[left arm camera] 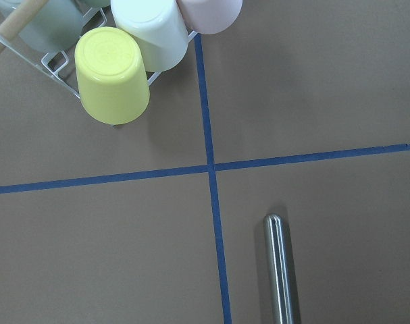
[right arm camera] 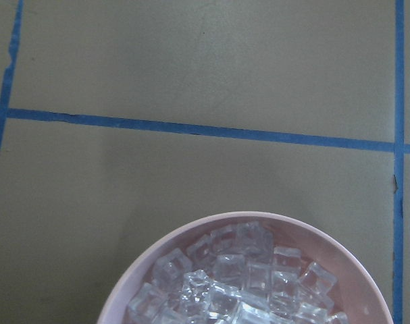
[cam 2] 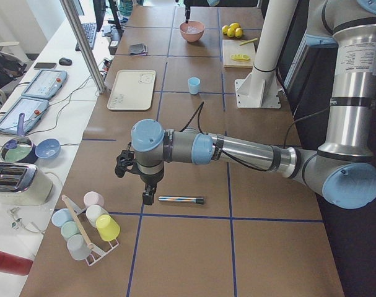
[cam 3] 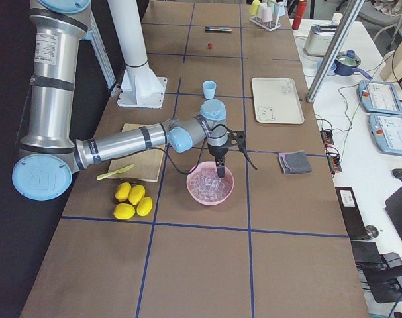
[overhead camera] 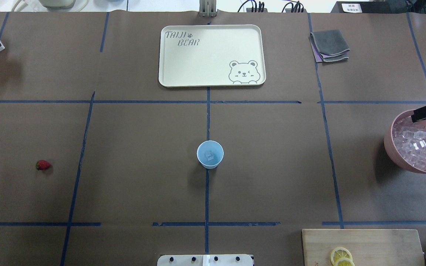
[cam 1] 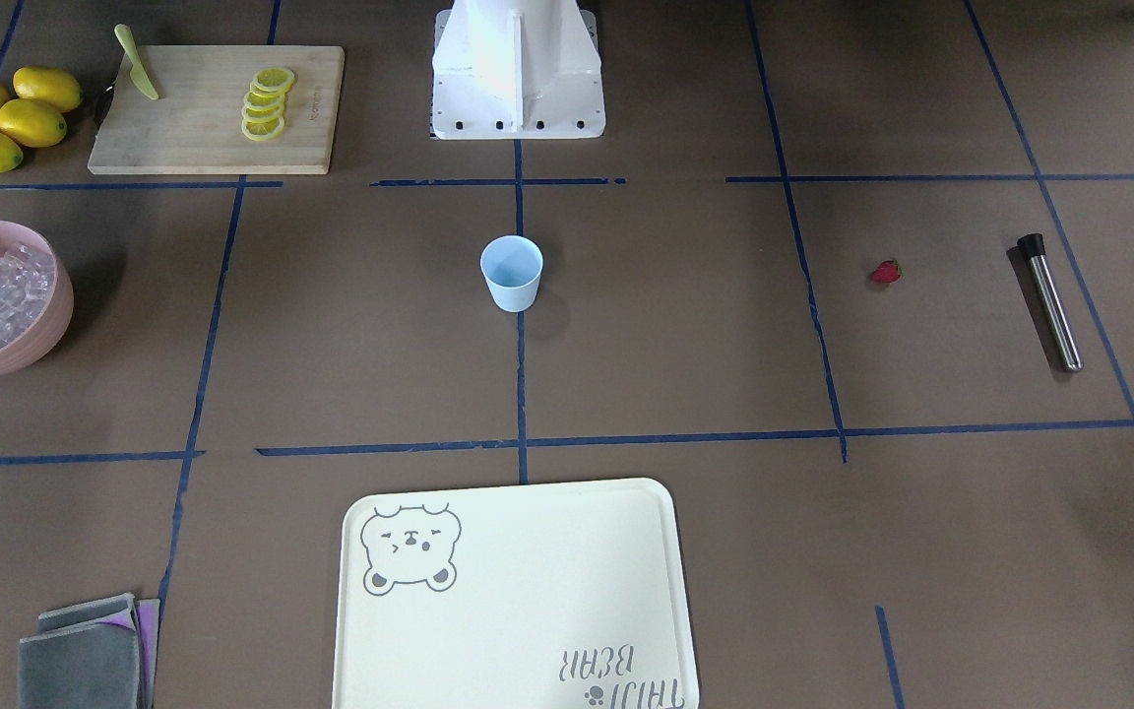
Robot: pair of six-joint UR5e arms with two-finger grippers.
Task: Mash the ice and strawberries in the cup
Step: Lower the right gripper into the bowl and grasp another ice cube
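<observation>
The pale blue cup point(overhead camera: 210, 154) stands upright at the table's middle and also shows in the front view point(cam 1: 512, 274). One clear ice cube point(overhead camera: 209, 155) lies inside it. Many more ice cubes point(overhead camera: 418, 146) fill the pink bowl point(overhead camera: 388, 142). The red strawberry point(overhead camera: 43, 164) lies alone on the table. My right gripper point(overhead camera: 418, 117) hangs over the bowl's far rim, cut off by the frame edge; I cannot tell if it is open. My left gripper point(cam 2: 148, 197) hovers by the end of a steel muddler point(cam 2: 181, 200), seen only from the side, so I cannot tell its state.
A cream bear tray point(overhead camera: 183, 66) and folded grey cloths point(overhead camera: 329, 46) lie at the far side. A cutting board point(cam 1: 193, 138) carries lemon slices point(cam 1: 265, 103) and a knife point(cam 1: 137, 64), with whole lemons point(cam 1: 11, 118) beside it. A cup rack point(left arm camera: 113, 74) stands near the muddler point(left arm camera: 280, 270).
</observation>
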